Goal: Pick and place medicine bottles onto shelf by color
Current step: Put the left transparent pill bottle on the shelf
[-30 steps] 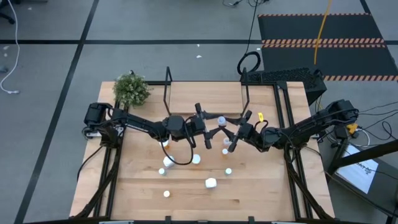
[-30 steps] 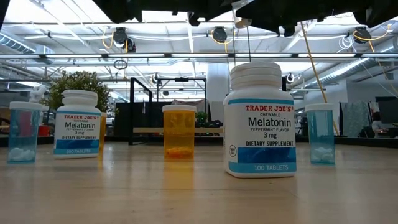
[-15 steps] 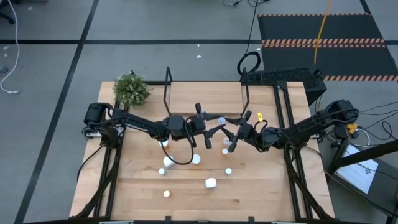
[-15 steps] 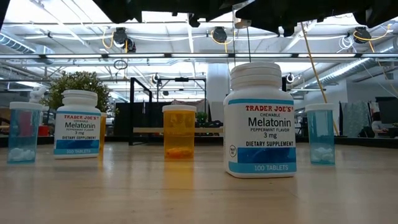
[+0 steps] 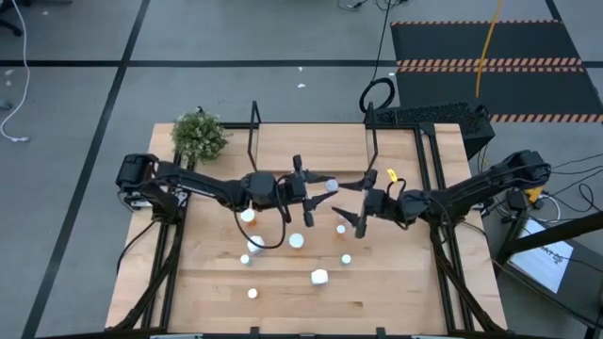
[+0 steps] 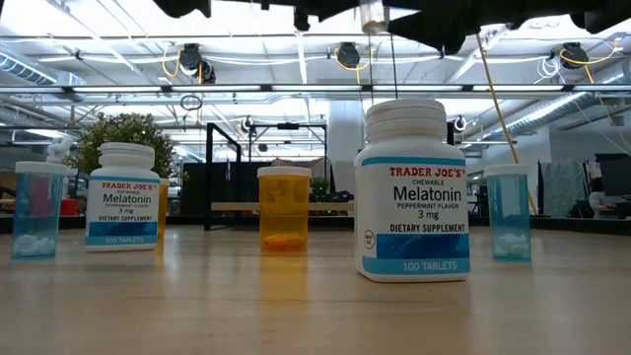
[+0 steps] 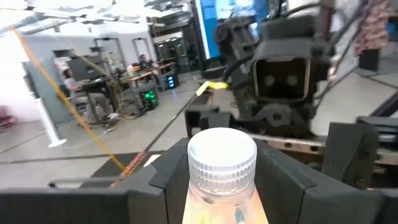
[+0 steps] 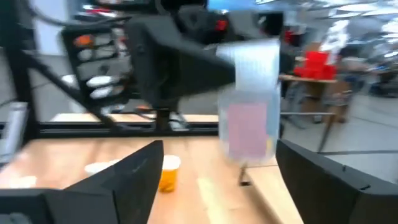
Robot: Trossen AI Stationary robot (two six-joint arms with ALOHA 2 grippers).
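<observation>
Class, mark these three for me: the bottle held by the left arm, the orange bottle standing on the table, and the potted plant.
held bottle (image 7: 222,155): left wrist view, on its white ribbed cap.
orange bottle (image 6: 284,212): low view, on the middle of its body.
potted plant (image 5: 200,136): high view, on the centre of its foliage.

A light-wood table (image 5: 377,292) is seen carrying the shelf (image 5: 311,141) at its far edge, a small plant (image 5: 199,136), and about seven scattered medicine bottles (image 5: 319,277), possibly more.
</observation>
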